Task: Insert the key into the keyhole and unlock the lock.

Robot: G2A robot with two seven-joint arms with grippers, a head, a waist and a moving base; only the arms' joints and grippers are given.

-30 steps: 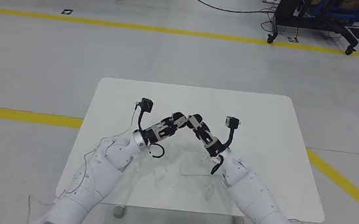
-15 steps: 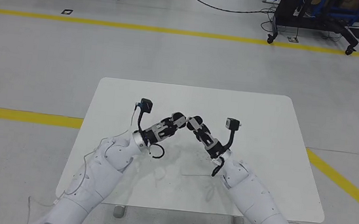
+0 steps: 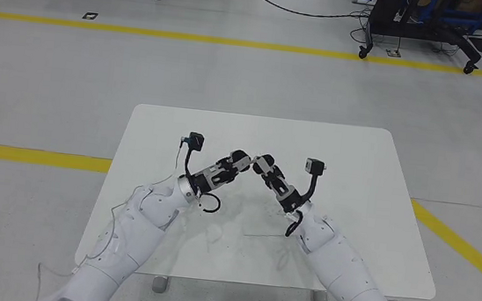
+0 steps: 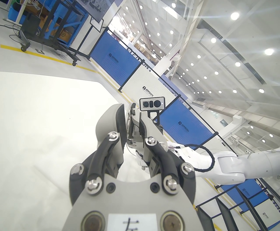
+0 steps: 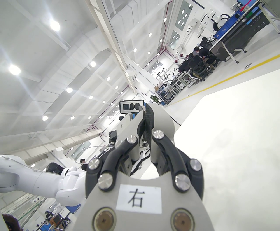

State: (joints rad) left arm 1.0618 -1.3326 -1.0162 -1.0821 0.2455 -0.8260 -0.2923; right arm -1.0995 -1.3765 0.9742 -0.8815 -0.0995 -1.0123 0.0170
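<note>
Overhead, right tool [image 3: 261, 161] facing left tool [image 3: 241, 158].

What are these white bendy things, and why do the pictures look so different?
They are a robot's two arms, held over a white table. One picture looks down from a camera above the arms. The other two come from small cameras on the wrists, so the jaws show close up. The left arm has its jaws partly open, with no object showing between them. The right arm has its jaws shut on a thin metal piece, probably the key. The jaws meet tip to tip above the table.
</note>
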